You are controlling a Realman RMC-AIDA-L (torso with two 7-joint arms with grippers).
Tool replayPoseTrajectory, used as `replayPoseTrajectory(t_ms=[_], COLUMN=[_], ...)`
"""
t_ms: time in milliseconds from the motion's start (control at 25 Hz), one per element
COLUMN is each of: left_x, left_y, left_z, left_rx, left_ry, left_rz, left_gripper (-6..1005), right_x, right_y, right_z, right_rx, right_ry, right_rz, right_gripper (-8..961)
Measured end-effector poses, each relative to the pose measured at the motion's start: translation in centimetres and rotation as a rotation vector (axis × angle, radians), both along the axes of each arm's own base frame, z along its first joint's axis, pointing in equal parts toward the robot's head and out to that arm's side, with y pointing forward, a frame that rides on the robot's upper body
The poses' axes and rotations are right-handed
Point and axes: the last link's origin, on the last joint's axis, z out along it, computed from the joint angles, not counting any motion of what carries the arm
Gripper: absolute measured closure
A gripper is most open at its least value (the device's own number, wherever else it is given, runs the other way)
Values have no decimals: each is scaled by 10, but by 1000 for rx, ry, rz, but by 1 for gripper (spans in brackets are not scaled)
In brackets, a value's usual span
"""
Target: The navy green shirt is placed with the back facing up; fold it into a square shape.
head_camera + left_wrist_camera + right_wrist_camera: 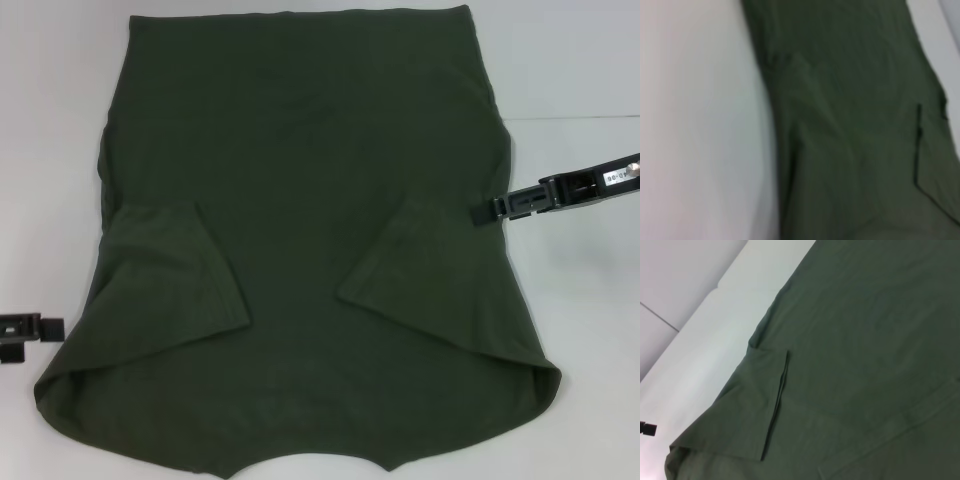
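I found the navy green shirt [300,190] lying flat on the white desk [580,60], covering most of its middle, with the hem toward the far edge and the shoulders toward the near edge. The fabric was plain, dark olive and unprinted. Both short sleeves were folded inward onto the body, each forming an angled flap, and the near corners bulged outward in rounded lobes. The right pincer [478,211] sat at the shirt's right edge, its tip touching or just over the cloth; I could not tell whether it was wide or narrow. The left pincer [50,328] rested low near the desk's left edge, just beside the shirt, wide open.
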Motion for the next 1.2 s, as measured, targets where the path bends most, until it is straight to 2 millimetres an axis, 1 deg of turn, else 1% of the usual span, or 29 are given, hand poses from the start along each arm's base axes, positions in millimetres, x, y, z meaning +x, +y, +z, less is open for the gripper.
replayPoseTrajectory(t_ms=[160, 240, 360, 600, 760, 1200], left_x=[-6, -14, -18, -19, -16, -12], left_y=[0, 1, 1, 6, 8, 9], left_z=[-3, -8, -13, -24, -29, -36], left_rx=[6, 14, 15, -12, -24, -63], left_ry=[21, 51, 63, 104, 96, 77], left_rz=[21, 46, 58, 43, 35, 28], left_gripper=[65, 65, 66, 65, 65, 65], right_x=[-4, -5, -5, -5, -5, -7], right_y=[1, 2, 2, 2, 2, 4], right_z=[-3, -4, -5, -4, -4, -4], right_rx=[-10, -13, -14, -12, -11, -8], right_ry=[-14, -16, -20, -22, -23, -26], right_rz=[27, 34, 39, 43, 44, 60], right_gripper=[8, 8, 9, 9, 9, 10])
